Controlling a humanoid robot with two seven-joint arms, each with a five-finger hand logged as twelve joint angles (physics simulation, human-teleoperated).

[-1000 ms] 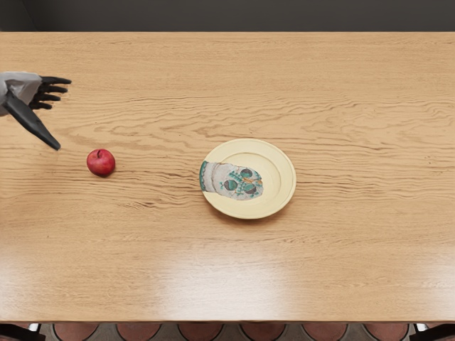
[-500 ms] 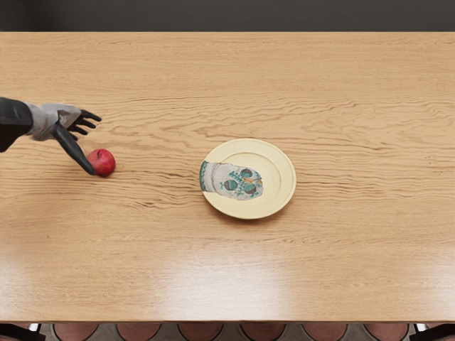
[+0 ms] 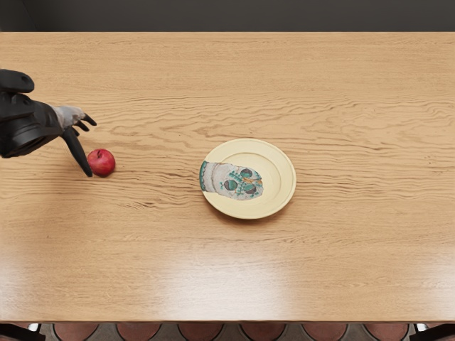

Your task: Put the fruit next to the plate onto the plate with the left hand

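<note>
The plate (image 3: pixel 284 170) sits on the bench (image 3: pixel 298 270) near its middle. The apple (image 3: pixel 101 162) lies on the bench well to the plate's left (clear of its rim). My left hand (image 3: pixel 70 119) is further left, one of my fingers (image 3: pixel 79 155) just beside the apple's left side.

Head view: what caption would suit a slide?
Open left hand poised beside a red apple lying left of a patterned plate on a wooden table.

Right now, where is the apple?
In the head view the apple sits on the left part of the table, well left of the plate, with the open left hand close beside it.
</note>
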